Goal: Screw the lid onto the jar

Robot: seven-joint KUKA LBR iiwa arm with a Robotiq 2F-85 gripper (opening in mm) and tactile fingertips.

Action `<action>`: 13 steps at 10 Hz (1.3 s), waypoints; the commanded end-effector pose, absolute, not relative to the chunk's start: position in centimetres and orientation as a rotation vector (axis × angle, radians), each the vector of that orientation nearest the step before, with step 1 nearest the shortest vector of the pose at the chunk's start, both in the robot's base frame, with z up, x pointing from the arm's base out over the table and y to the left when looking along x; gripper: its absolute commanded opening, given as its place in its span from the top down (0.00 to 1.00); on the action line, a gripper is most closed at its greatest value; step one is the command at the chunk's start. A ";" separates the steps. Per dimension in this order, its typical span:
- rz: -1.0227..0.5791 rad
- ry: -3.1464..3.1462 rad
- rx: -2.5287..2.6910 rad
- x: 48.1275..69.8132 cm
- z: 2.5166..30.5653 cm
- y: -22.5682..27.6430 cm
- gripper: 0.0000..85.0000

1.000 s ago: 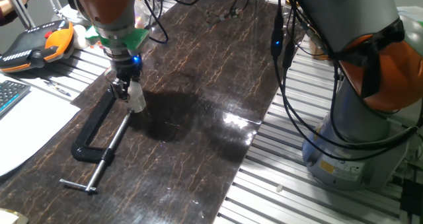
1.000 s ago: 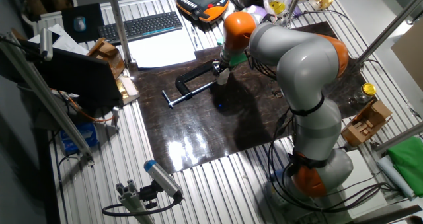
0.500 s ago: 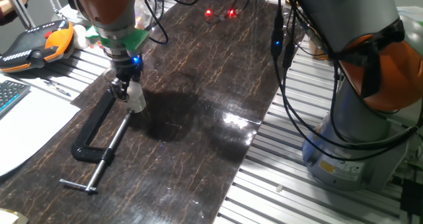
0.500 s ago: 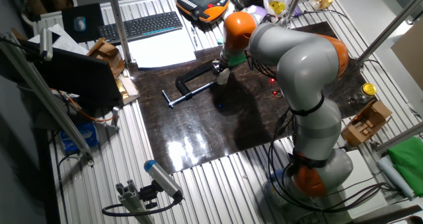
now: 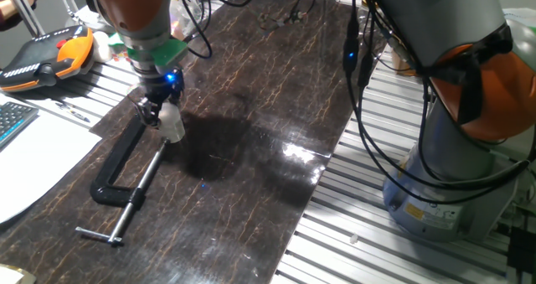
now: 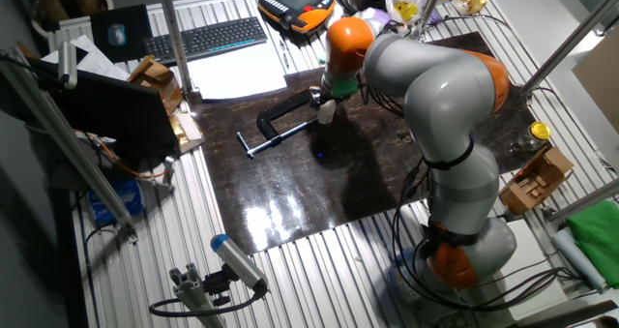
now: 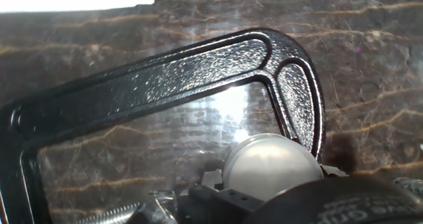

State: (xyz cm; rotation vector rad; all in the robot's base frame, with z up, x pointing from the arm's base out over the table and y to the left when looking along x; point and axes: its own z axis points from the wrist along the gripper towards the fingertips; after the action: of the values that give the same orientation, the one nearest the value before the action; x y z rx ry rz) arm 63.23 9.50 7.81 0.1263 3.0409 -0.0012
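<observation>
Since a second ago the gripper (image 5: 156,115) has shifted only a tiny bit, and the red lights on the dark mat (image 5: 251,133) from half a second ago are gone. The gripper hovers right at the top end of the black C-clamp (image 5: 126,175). A small whitish jar (image 5: 172,123) sits at its tip, just inside the clamp's curved end. The lid (image 7: 268,164) shows as a pale round top. I cannot tell if the fingers are squeezing it.

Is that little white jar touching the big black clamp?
Cannot tell. In the hand view the jar overlaps the clamp, hiding any gap; both fixed views are too small.
</observation>
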 end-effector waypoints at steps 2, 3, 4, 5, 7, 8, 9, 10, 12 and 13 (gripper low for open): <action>-0.007 3.035 0.227 63.3 7.9 9.5 0.20; -0.009 3.031 0.275 63.3 7.9 9.5 0.20; -0.009 3.027 0.341 63.3 7.9 9.5 0.20; -0.009 3.022 0.406 63.3 7.9 9.5 0.20; -0.004 3.005 0.543 63.3 7.9 9.5 0.19; -0.004 2.994 0.596 63.3 7.9 9.5 0.19; -0.005 2.979 0.664 63.3 7.9 9.5 0.19; -0.020 2.962 0.705 63.3 7.9 9.6 0.19; -0.019 2.930 0.807 63.3 7.8 9.5 0.19; -0.026 2.915 0.853 63.3 7.9 9.5 0.19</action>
State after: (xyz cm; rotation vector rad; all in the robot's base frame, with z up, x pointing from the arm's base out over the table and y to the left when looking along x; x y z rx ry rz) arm 63.30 9.54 7.85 0.7948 2.9308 -0.0205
